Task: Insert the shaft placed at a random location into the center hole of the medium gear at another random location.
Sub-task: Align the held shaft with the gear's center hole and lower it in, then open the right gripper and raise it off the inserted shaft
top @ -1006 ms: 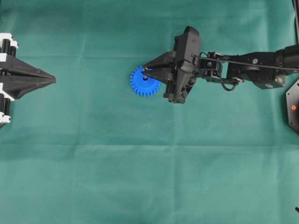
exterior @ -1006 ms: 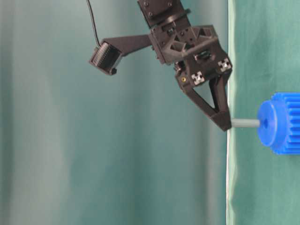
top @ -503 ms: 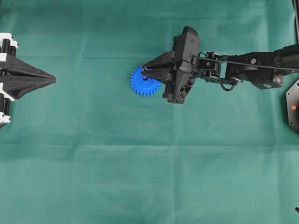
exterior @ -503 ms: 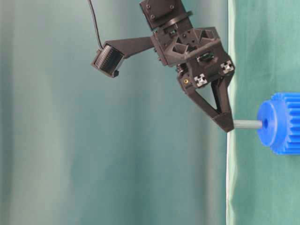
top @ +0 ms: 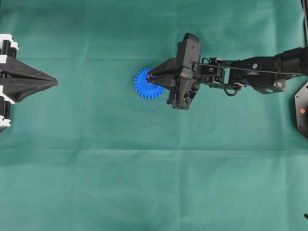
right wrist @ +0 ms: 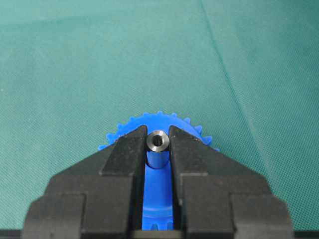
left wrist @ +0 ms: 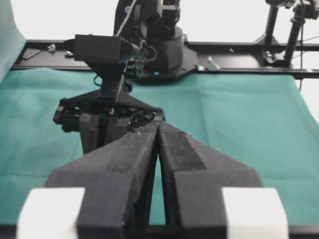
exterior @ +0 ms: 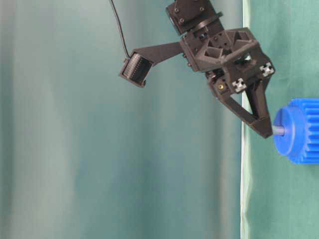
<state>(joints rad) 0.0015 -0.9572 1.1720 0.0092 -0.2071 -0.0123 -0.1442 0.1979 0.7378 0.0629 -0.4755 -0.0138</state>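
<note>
The blue medium gear (top: 146,83) lies flat on the green cloth, left of centre. My right gripper (top: 150,76) is shut on the silvery shaft (right wrist: 158,142), held upright over the gear's hub. In the table-level view only a short stub of the shaft (exterior: 278,130) shows between the fingertips and the hub (exterior: 285,132), so most of it sits inside the center hole, which is hidden. In the right wrist view the gear (right wrist: 158,124) shows behind and between the fingers. My left gripper (top: 54,83) is shut and empty at the far left edge, also in its own view (left wrist: 157,123).
The green cloth (top: 144,168) covers the table. The right arm (top: 250,72) stretches in from the right edge. A black base with a red light (top: 302,110) sits at the right edge.
My right gripper has lowered with the shaft. The visible length of shaft above the hub has shrunk from long to a short stub. The left arm has not moved.
</note>
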